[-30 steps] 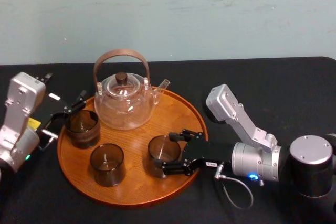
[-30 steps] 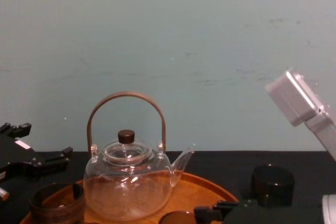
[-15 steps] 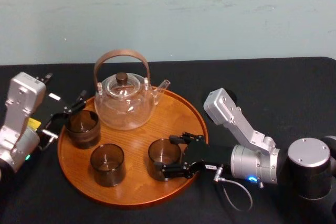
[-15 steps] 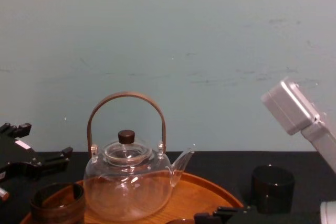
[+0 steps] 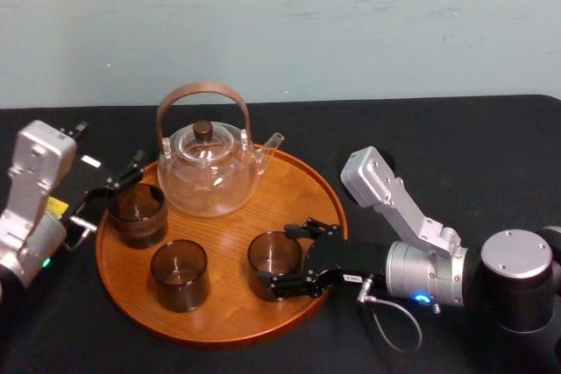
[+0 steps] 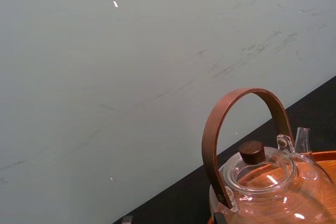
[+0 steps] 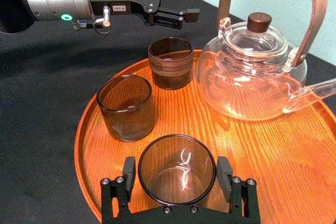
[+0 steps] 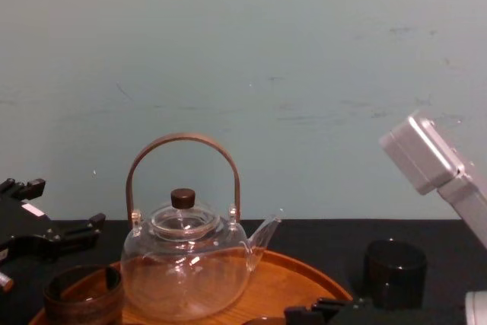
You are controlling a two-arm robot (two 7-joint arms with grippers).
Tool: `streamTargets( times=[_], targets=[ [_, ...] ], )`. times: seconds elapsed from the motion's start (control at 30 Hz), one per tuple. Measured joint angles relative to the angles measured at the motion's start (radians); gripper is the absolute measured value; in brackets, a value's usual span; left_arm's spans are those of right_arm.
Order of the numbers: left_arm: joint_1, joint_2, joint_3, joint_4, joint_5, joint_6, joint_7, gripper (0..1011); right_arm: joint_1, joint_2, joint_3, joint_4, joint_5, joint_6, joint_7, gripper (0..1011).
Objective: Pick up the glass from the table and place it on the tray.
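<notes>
The glass (image 5: 275, 256), a smoky clear tumbler, stands upright on the tray (image 5: 219, 332) near its front right rim. My right gripper (image 5: 285, 262) reaches in from the right and is open. Its fingers flank the glass (image 7: 177, 169) closely, with a thin gap on each side in the right wrist view. The round orange-brown wooden tray (image 7: 294, 150) also carries two more glasses and a teapot. My left gripper (image 5: 123, 179) hangs open at the tray's left edge, just behind the far left glass (image 5: 138, 209), with nothing between its fingers (image 7: 178, 17).
A clear teapot (image 5: 209, 172) with a brown hoop handle stands at the back of the tray. A third glass (image 5: 179, 273) sits at the front left. A dark cup (image 8: 394, 268) stands on the black table behind my right arm.
My right arm sank a little and the glass settled onto the tray. Its fingers spread slightly away from the glass. The left arm has not moved.
</notes>
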Motion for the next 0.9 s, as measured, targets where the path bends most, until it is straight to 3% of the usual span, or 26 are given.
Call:
streamTargets(
  times=[0.07, 0.57, 0.9],
  targets=[
    [0.0, 0.0, 0.0, 0.0, 0.0, 0.0, 0.0, 1001, 0.0, 0.0, 0.0, 0.0, 0.001, 0.0, 0.0, 1002],
    [0.0, 0.0, 0.0, 0.0, 0.0, 0.0, 0.0, 1001, 0.0, 0.0, 0.001, -0.001, 0.002, 0.001, 0.0, 1002],
    [0.0, 0.0, 0.0, 0.0, 0.0, 0.0, 0.0, 1001, -0.053, 0.073, 0.055, -0.077, 0.066, -0.03, 0.036, 1002]
  ],
)
